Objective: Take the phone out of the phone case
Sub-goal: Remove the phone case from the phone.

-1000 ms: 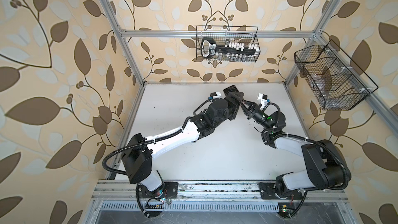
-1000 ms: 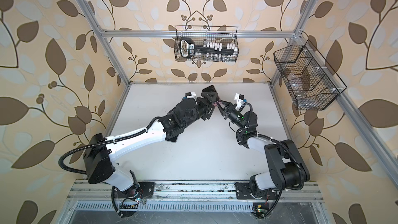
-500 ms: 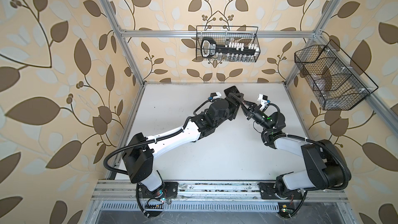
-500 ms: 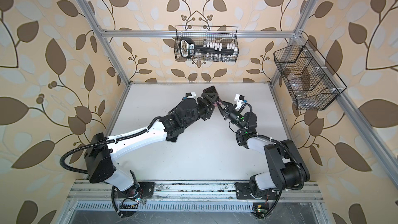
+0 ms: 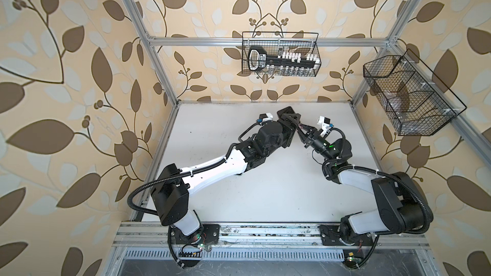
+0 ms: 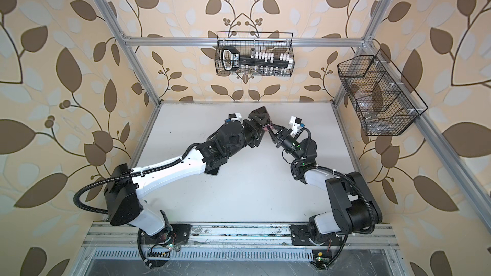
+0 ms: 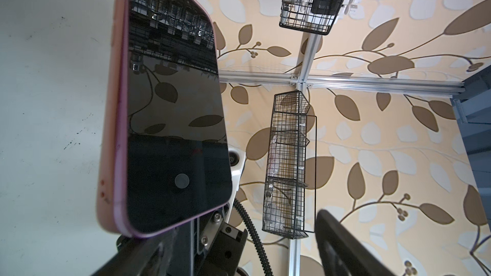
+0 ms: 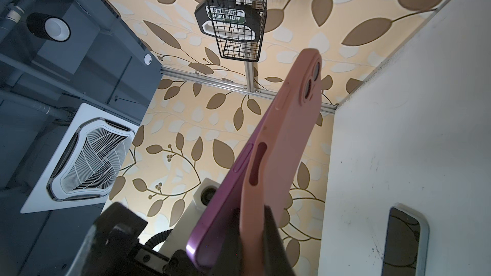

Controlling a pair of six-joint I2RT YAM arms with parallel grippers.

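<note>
Overhead, phone [image 6: 259, 111] mostly hidden — right gripper [image 5: 301, 129] clamped on phone case [image 8: 281, 155], left gripper [image 7: 240, 242] jaws apart.

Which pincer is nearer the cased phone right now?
Right. The right pincer is shut on one end of the pink case; the left pincer is open around the phone, its visible finger apart.

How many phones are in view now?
2. One phone, partly in the pink case clamped by the right gripper; a second phone flat on the table. More may be hidden.
</note>
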